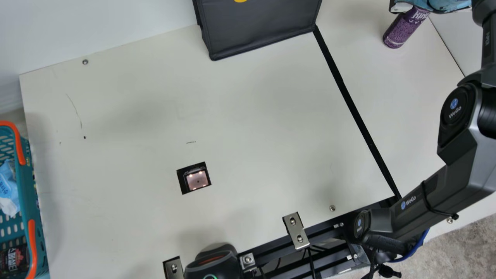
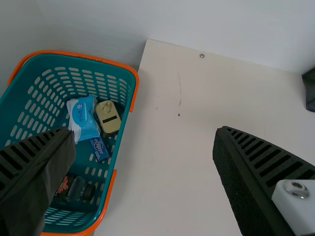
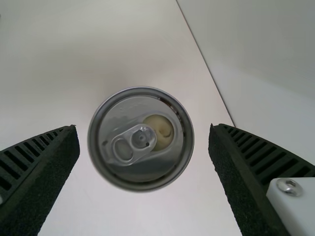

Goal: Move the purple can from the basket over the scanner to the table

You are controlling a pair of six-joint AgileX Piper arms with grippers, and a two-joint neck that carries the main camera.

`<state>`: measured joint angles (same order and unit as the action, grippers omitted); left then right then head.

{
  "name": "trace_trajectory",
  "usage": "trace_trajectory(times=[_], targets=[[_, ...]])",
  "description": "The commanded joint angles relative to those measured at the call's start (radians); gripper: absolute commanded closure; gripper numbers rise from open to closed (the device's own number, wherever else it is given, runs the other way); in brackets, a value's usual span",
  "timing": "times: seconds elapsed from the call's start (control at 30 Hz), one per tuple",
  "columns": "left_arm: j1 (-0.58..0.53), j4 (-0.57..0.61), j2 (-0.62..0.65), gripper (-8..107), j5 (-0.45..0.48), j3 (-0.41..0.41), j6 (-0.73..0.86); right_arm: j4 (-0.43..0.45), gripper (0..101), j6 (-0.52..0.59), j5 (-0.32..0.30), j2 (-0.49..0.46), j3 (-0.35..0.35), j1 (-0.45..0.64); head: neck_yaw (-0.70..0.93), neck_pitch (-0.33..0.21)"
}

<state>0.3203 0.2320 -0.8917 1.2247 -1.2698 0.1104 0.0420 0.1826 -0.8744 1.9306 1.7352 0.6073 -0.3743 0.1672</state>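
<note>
"Purple can [image 1: 401,33]: status?"

"Seen upright on the tabletop [image 1: 271,116], right of the black strip [image 1: 357,110], toward the far end of the right edge and a little in from it."

"Is it gripped?"

"Not by the look of it. The right claw [image 3: 142,130] is spread wide around the can's lid, a gap shown on each side. Contact can't be seen. Released, most likely."

"Left claw?"

"Also spread wide, nothing held. It's shown in its wrist view [image 2: 145,132], with the basket [image 2: 126,132] partly below it, just off the tabletop's left edge."

"Scan done?"

"Can't be confirmed. The scanner window [image 1: 197,181] is set in the tabletop between basket and can, so the pass is presumed made. No readout is shown."

"So what's been ticked off?"

"Removal from the basket: done. Placement on the tabletop: done, as judged. Scan: assumed."

"What's left?"

"Only clearance. The right claw should be lifted straight up, fingers kept wide, so the rim isn't clipped and the can isn't tipped. Other goods can be left in the basket; only the purple can was asked for."
</note>
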Motion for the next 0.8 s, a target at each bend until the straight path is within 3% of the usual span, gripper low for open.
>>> trace_trajectory(times=[0.0, 0.3, 0.77], targets=[[0.0, 0.0, 0.0, 9, 0.0, 0.0, 0.0, 0.04, 6, -0.021, 0.013, -0.026, -0.014, -0.01, -0.002, -0.029], [0.0, 0.0, 0.0, 9, 0.0, 0.0, 0.0, 0.139, 6, -0.102, 0.033, -0.234, -0.149, -0.105, -0.002, -0.029], [0.0, 0.0, 0.0, 9, 0.0, 0.0, 0.0, 0.247, 6, -0.235, -0.011, -0.689, -0.423, -0.316, -0.002, -0.029]])
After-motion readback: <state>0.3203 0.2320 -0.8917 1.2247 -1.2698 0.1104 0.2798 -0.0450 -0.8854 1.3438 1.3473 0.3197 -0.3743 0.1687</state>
